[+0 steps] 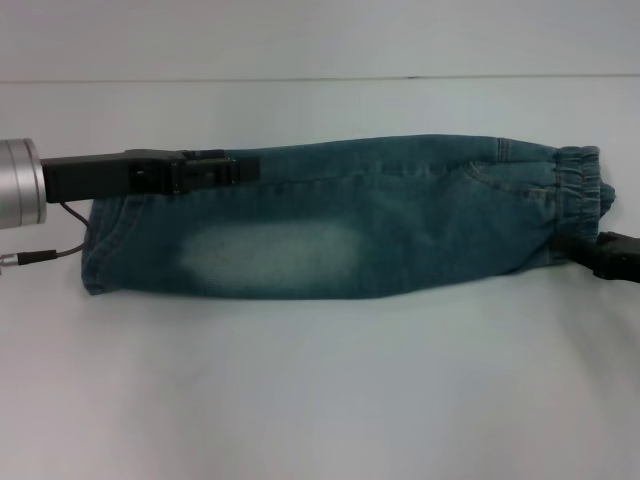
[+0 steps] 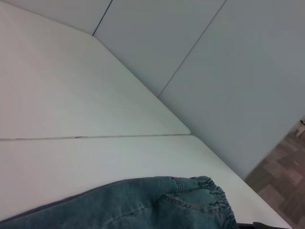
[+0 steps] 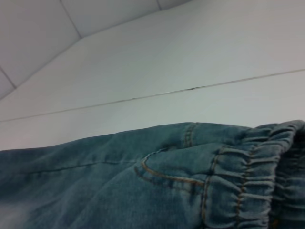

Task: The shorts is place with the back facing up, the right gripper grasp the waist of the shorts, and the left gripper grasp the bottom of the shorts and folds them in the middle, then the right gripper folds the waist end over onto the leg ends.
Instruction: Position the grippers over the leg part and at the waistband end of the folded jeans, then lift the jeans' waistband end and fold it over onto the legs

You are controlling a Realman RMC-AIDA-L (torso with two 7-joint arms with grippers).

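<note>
The table [image 1: 320, 390] is white and plain, with a thin seam running across it at the far side, and a pale wall stands behind it. In the left wrist view a bit of wooden floor shows past the table corner.

At 9 o'clock the left gripper [image 1: 235, 168] reaches in from the edge, lying flat over the far corner of the shorts [image 1: 330, 225] near the leg ends [image 1: 95, 250]. Its fingers are apart on or just above the denim, and no cloth is pinched between them. I think it is there to hold the hem side.

The shorts lie in the middle of the table as one long narrow strip, from 9 to 3 o'clock. They seem already folded along the length, since only one leg width and one pale patch [image 1: 270, 258] are visible. So, in my judgement, the first fold is done and the second fold, waist over leg ends, is what is left.

At 3 o'clock the waist [image 1: 580, 190] is gathered and puckered, with a back pocket [image 3: 171, 174] beside it. The right gripper [image 1: 610, 255] is at the near corner of the waist, touching or almost touching it; whether its fingers are apart or together I cannot tell. No container is on the table.
</note>
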